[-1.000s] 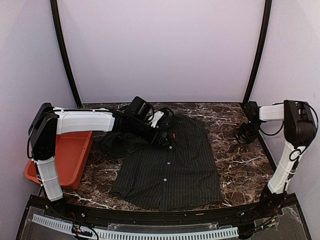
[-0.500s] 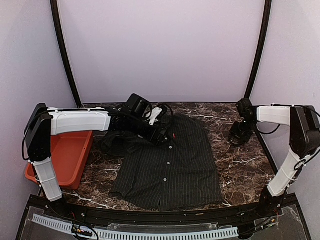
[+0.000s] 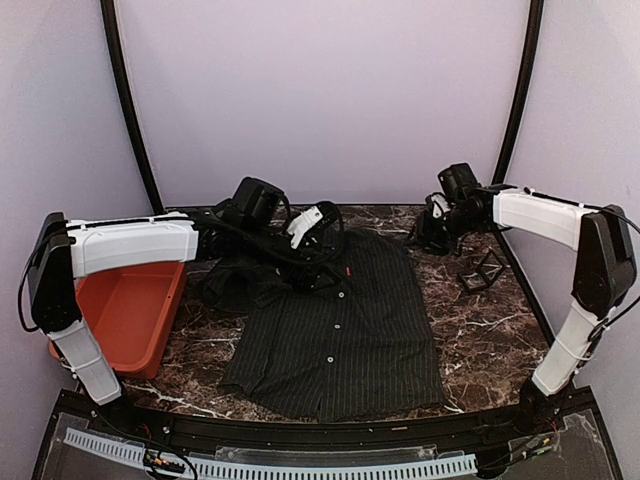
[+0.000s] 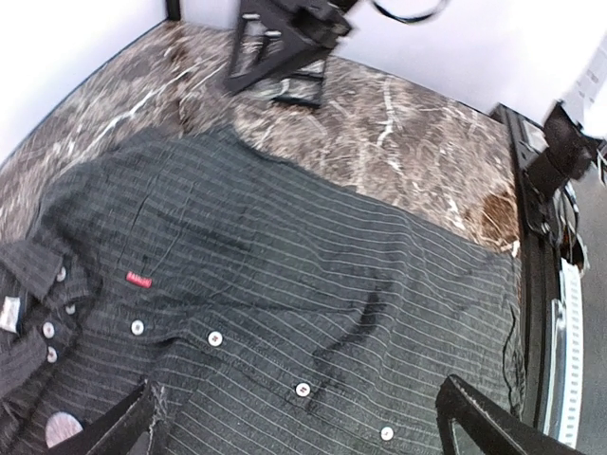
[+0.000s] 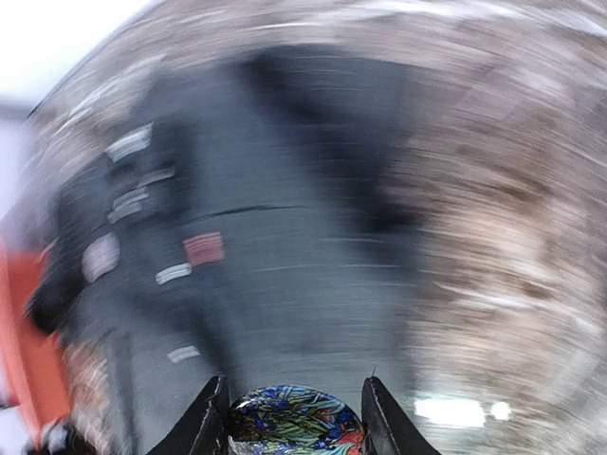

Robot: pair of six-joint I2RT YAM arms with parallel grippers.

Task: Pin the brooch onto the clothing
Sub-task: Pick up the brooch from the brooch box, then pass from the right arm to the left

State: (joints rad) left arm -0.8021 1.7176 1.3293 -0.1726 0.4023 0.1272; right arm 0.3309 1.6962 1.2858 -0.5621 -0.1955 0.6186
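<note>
The dark pinstriped shirt [image 3: 340,340] lies spread flat in the middle of the top view, collar toward the upper left. There the left gripper [image 4: 296,389] hangs over its buttoned front, jaws wide apart. At upper right, near the shirt's shoulder, the right gripper [image 5: 294,384] is clamped on a round, colourful brooch [image 5: 294,419].

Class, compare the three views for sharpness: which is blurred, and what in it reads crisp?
Right wrist view: heavy motion smear over the shirt; only the brooch in the right end effector is crisp. Left wrist and top external views: sharp.
</note>
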